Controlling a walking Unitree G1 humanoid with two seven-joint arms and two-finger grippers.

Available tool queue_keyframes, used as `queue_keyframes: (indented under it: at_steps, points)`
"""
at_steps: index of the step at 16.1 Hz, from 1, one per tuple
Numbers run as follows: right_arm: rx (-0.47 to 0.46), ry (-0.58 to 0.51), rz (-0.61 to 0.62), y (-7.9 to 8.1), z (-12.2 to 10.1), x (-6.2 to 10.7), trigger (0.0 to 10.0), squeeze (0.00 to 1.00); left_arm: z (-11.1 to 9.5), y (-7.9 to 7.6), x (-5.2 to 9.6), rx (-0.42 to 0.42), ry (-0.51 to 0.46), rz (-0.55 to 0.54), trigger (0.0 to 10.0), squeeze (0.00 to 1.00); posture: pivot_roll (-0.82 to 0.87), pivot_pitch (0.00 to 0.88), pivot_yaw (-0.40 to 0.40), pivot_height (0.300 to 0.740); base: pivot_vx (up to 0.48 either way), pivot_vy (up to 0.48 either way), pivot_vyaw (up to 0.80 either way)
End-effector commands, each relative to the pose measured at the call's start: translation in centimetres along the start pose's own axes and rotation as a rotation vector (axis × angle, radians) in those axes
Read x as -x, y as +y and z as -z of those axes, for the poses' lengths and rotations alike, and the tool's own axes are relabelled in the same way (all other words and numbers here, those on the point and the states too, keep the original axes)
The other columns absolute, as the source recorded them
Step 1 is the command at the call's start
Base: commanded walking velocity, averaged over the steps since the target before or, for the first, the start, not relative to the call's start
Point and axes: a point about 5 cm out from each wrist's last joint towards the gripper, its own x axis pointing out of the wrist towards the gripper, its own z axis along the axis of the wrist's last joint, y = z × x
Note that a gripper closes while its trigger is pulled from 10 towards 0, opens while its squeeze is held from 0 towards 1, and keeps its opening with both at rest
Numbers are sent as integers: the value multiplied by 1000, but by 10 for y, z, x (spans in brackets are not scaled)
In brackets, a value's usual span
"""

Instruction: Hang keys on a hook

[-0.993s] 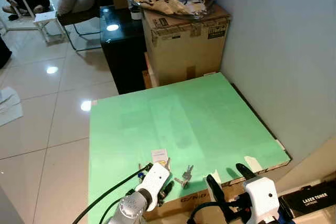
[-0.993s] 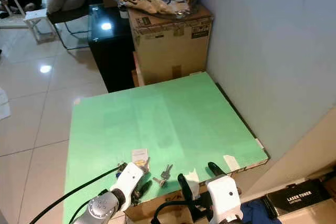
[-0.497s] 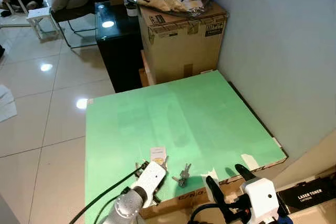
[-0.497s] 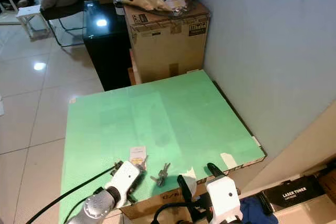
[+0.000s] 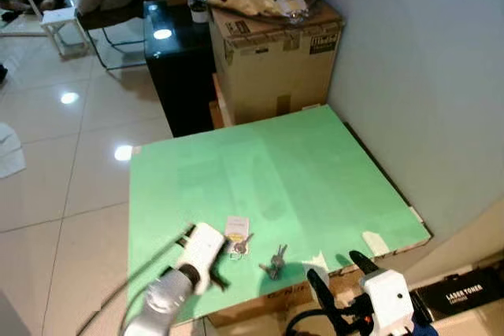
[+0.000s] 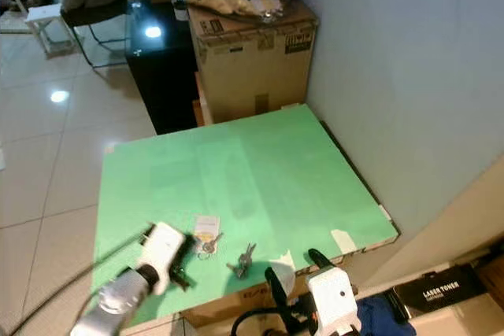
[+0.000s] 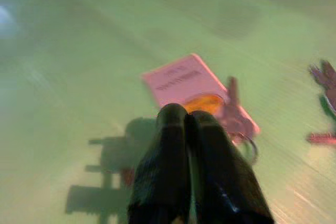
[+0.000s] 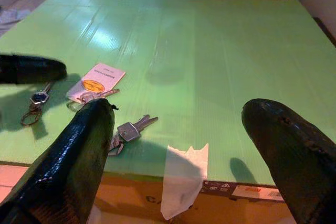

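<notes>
Left wrist view: left hand (image 7: 188, 116) pinched over tagged keys (image 7: 199, 90)

A green board (image 5: 260, 179) carries silver keys (image 5: 275, 260) and a white tag (image 5: 235, 226) with an orange-yellow sticker.

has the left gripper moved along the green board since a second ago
Yes. The left gripper has slid toward the robot's left, away from the tagged keys; it now sits left of the white tag it had overlapped.

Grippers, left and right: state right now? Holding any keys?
Left gripper: shut, empty, tips beside the white tagged key set on the green board.
Right gripper: open, empty, near the loose silver keys.
</notes>
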Motion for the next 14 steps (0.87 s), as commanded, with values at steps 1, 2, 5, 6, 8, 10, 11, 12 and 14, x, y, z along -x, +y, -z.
queue_keyframes:
  at_steps: [1,2,5,6,8,10,11,12,14]
  points:
    - [-9,1,-3,-1,3,1,9882,1000,-5,6,3,49,-9,-3,0,0,-199,104,58,736,0,0,0]
    - [-9,1,-4,-1,3,-1,9804,1000,-12,7,3,60,-29,10,0,0,-199,104,58,736,0,0,0]
    - [-14,-1,-10,-1,5,-4,10000,1000,-18,2,3,-15,-49,30,0,0,-194,108,62,736,0,0,0]
    - [-14,-1,-13,0,6,-5,10000,1000,-21,-2,2,-115,-64,43,10000,0,-198,109,66,736,0,0,0]
    - [-14,2,-15,1,6,-5,10000,1000,-24,-8,5,-218,-89,83,10000,1000,-213,112,73,736,0,0,0]
    - [-16,11,-4,2,9,-2,10000,1000,-14,-15,13,-215,-63,129,10000,1000,-218,115,77,736,0,0,0]
    - [-17,12,-3,2,9,-2,10000,1000,-12,-17,14,-205,-57,138,10000,1000,-218,117,79,736,0,0,0]
    - [-17,12,-3,2,9,-2,10000,1000,-10,-19,14,-200,-51,141,10000,1000,-218,117,79,736,0,0,0]
    - [-18,12,-2,1,10,-1,10000,1000,0,-18,13,-126,-4,112,10000,1000,-218,116,83,736,0,0,0]
